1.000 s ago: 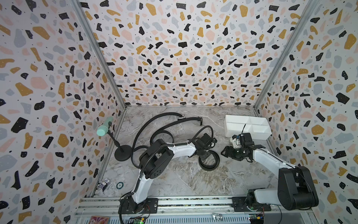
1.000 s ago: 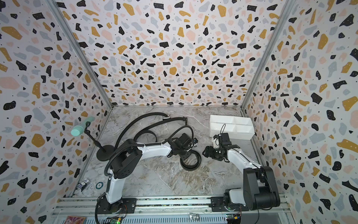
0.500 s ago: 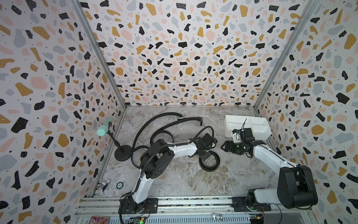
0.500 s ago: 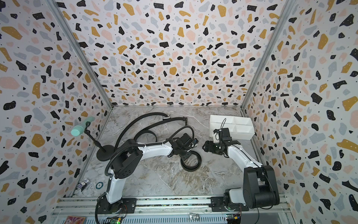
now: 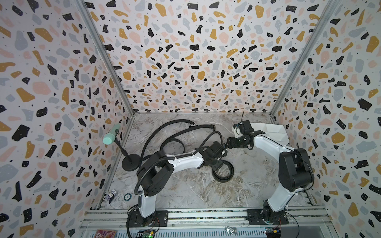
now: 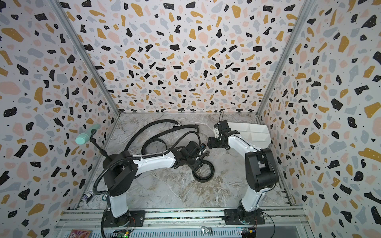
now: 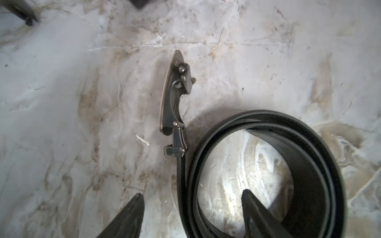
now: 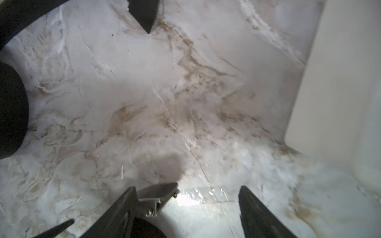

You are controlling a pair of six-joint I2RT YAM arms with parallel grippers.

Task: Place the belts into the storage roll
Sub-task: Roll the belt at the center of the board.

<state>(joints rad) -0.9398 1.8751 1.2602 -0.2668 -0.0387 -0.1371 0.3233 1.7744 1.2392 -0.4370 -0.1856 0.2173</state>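
Note:
One belt (image 5: 223, 174) (image 7: 268, 164) lies coiled on the marble floor, its metal buckle (image 7: 175, 103) sticking out from the coil. My left gripper (image 5: 219, 167) (image 7: 191, 194) stands open over it. The coil's outer strand runs between the fingers (image 7: 132, 214), clear of both. Two more belts (image 5: 165, 128) (image 5: 173, 144) curl across the back left floor. The storage roll (image 5: 275, 131) (image 8: 340, 82), a white divided tray, sits at the back right. My right gripper (image 5: 226, 144) (image 8: 186, 193) hangs open left of it, with a buckle (image 8: 158, 194) showing beside one finger.
A black microphone stand (image 5: 129, 162) with a mint head (image 5: 109, 138) stands by the left wall. A ribbed cable hose (image 5: 208, 140) arcs over the left arm. Small bits (image 5: 127, 196) lie at the front left, by the rail.
My left gripper has opened and let go of the coiled belt. The right gripper has moved back and left, closer to the left gripper and the tray's corner.

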